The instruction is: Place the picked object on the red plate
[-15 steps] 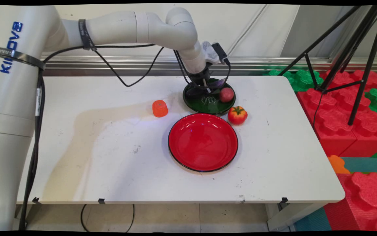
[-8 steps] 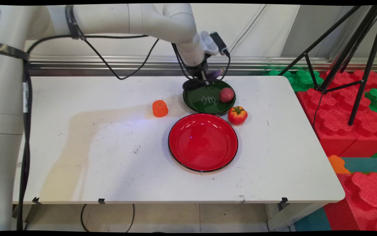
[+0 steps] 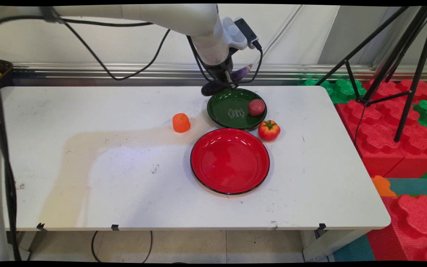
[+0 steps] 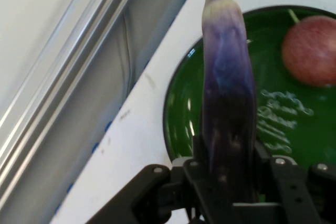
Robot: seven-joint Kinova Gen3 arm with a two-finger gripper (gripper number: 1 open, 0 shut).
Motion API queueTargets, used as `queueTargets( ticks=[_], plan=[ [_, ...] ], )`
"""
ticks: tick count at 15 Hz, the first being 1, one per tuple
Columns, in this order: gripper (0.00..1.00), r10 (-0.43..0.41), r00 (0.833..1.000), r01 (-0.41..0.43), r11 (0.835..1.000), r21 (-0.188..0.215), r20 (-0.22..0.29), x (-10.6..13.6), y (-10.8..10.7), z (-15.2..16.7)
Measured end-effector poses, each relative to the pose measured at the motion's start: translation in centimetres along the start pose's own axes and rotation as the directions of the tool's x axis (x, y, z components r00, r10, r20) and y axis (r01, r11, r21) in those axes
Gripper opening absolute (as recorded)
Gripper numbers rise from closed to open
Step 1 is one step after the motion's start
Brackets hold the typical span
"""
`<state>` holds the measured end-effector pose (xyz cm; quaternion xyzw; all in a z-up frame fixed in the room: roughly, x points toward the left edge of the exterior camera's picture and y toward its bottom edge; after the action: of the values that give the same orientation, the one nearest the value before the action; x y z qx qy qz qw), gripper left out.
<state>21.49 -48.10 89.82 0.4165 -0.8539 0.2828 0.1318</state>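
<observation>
With my gripper (image 4: 228,182) clamped on the eggplant (image 4: 228,77), I hover seemingly just above the green plate (image 3: 222,111).

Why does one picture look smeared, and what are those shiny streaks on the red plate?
Hand view: the wall rail and table edge are smeared, while the eggplant in the gripper looks sharper. Main view: pale streaks on the red plate are glare; the arm's shadow lies left of it.

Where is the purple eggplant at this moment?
The purple eggplant is held in the gripper, lifted above the far rim of the green plate, near the table's back edge in the main view. A reddish fruit lies on that plate.
</observation>
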Motion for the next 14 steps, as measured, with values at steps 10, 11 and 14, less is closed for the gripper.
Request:
queueTargets(
  ticks=[10, 11, 14],
  plan=[
    [0.0, -0.02, 0.996, 0.027, 0.996, -0.088, 0.086, -3.7, 6.9, -7.6],
    [0.0, -0.019, 0.995, 0.028, 0.995, -0.098, 0.094, -4.1, 7.6, -7.9],
    [0.0, -0.014, 0.993, 0.028, 0.992, -0.125, 0.115, -5.0, 9.4, -8.2]
  ],
)
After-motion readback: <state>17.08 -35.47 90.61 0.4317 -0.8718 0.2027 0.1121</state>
